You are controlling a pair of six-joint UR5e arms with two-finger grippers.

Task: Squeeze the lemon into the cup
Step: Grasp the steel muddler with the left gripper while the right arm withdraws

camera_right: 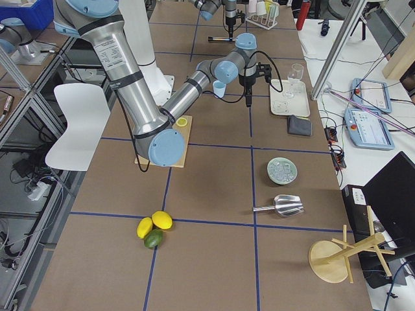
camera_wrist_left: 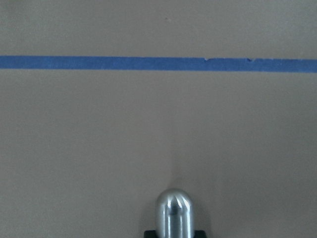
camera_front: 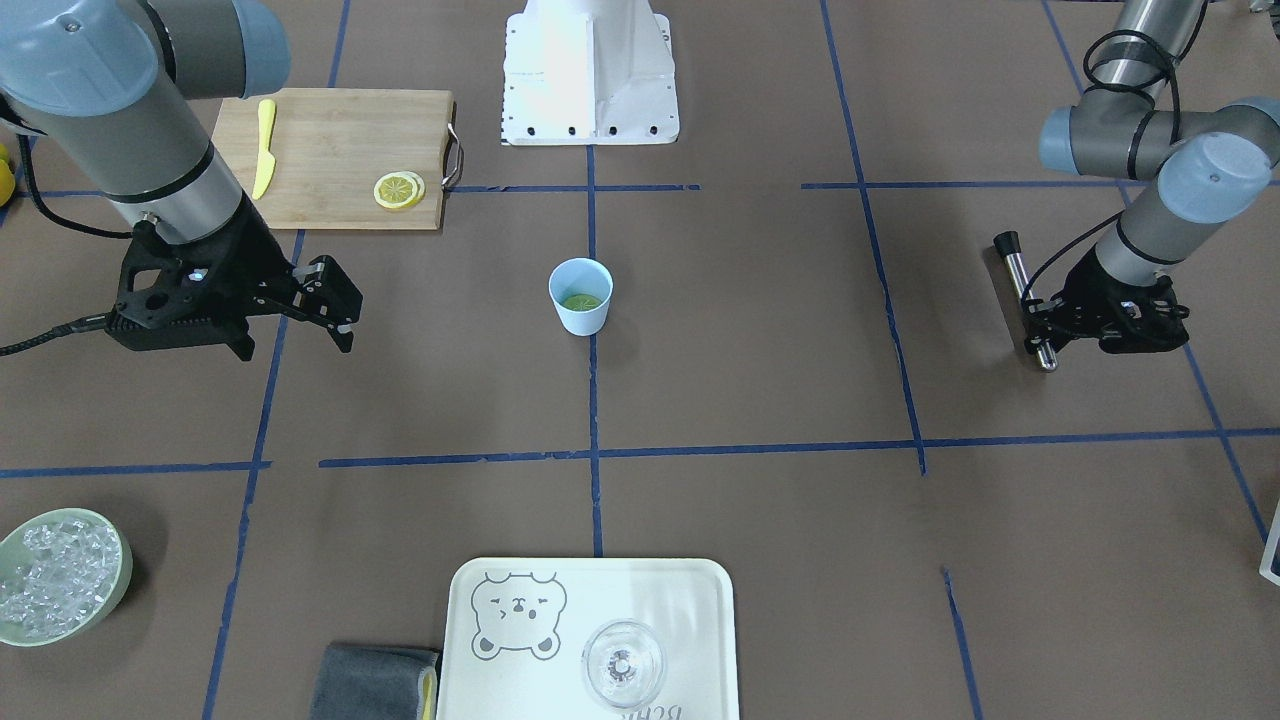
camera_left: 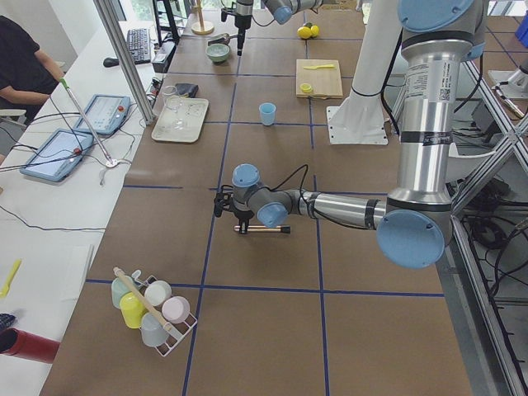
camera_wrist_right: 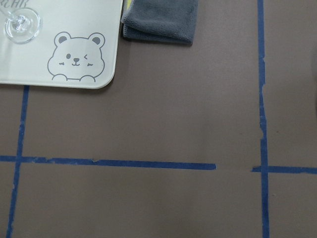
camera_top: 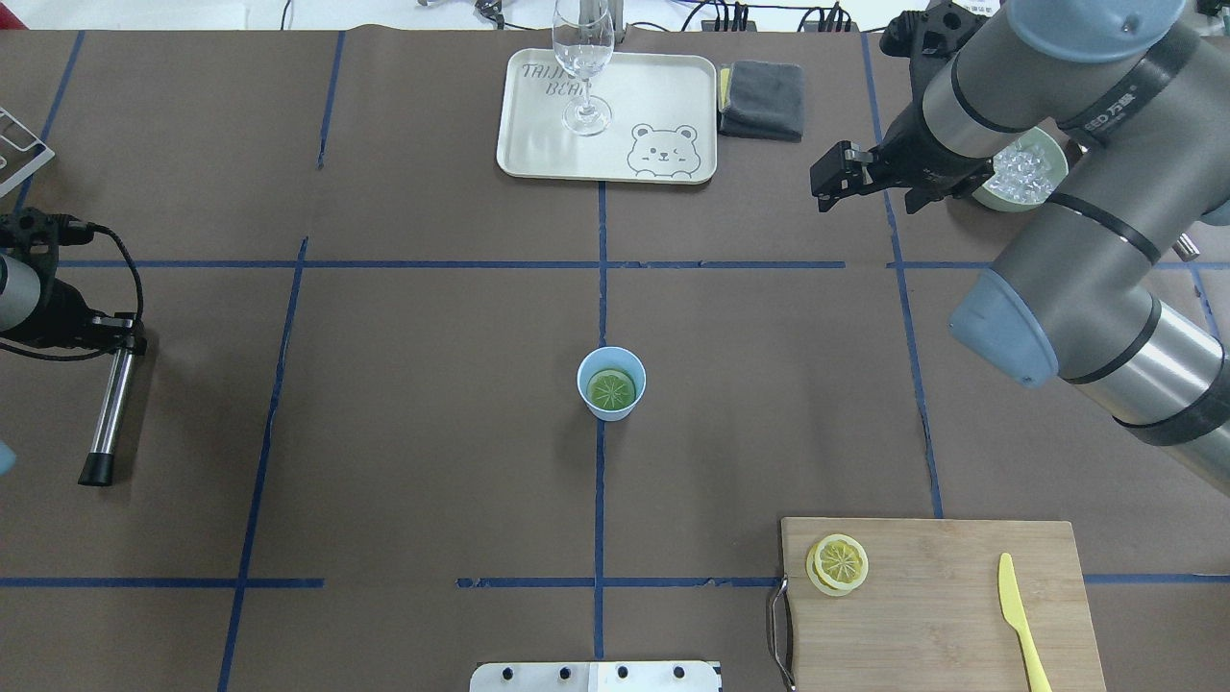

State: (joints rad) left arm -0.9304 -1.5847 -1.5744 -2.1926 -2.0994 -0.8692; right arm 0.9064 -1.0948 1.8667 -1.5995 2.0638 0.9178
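Note:
The pale-blue cup point(camera_top: 611, 383) stands upright at the table's centre, and a lime slice point(camera_top: 611, 389) lies flat inside it. Two overlapping lemon slices point(camera_top: 838, 563) rest on the wooden cutting board point(camera_top: 942, 615). My right gripper point(camera_front: 338, 300) hovers open and empty between the board and the bowl of ice, well away from the cup. At the far side of the table my left gripper point(camera_front: 1040, 322) is shut on a silver metal rod point(camera_top: 108, 413) with a black end. The left wrist view shows only that rod's rounded tip point(camera_wrist_left: 174, 210).
A yellow plastic knife point(camera_top: 1020, 625) lies on the board. A cream bear tray point(camera_top: 538, 144) carries a clear glass point(camera_top: 583, 58), with a folded grey cloth point(camera_top: 762, 99) beside it. The pale-green bowl of ice point(camera_front: 122, 590) sits near the right arm. The robot's white base point(camera_front: 590, 75) stands behind the cup.

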